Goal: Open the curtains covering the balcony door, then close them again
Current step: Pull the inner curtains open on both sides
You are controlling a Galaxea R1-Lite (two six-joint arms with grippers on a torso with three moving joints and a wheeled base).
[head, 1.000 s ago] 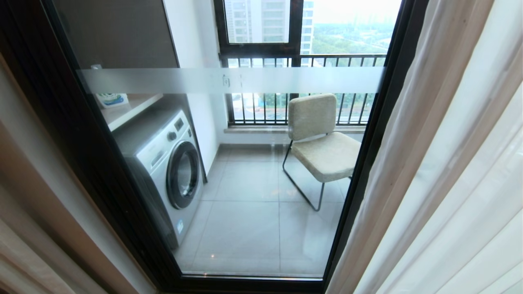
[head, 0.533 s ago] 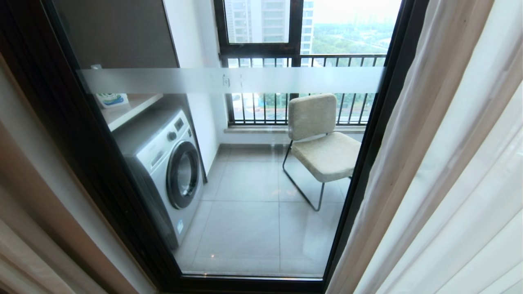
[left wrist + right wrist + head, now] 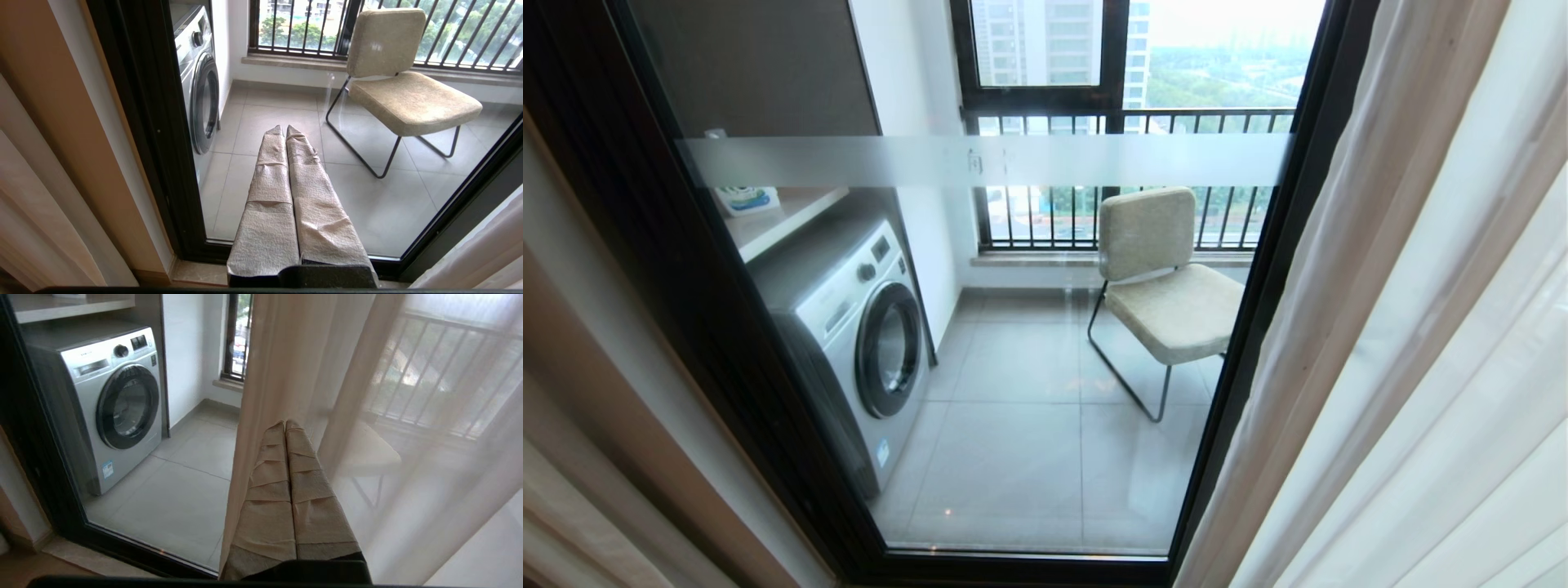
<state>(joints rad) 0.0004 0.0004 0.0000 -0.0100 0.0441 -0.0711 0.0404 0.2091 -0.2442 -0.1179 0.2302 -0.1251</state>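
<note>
The balcony door (image 3: pixel 1029 457) is a clear pane in a thick black frame, crossed by a frosted band (image 3: pixel 980 160), and it stands uncovered. The curtains are drawn aside: pale sheer and cream folds hang at the right (image 3: pixel 1405 327), and cream cloth at the left edge (image 3: pixel 572 490). Neither gripper shows in the head view. My left gripper (image 3: pixel 284 128) is shut and empty, its tape-wrapped fingers pointing at the glass low down. My right gripper (image 3: pixel 284 424) is shut and empty too, just in front of the sheer curtain (image 3: pixel 429 457) near its hanging edge; whether it touches the cloth I cannot tell.
Behind the glass stand a silver washing machine (image 3: pixel 858 327) on the left and a beige chair (image 3: pixel 1168 286) on the right, on grey tiles. A shelf with a packet (image 3: pixel 745 198) is above the machine. A railed window (image 3: pixel 1127 122) closes the balcony. A stone threshold (image 3: pixel 196 271) runs under the door.
</note>
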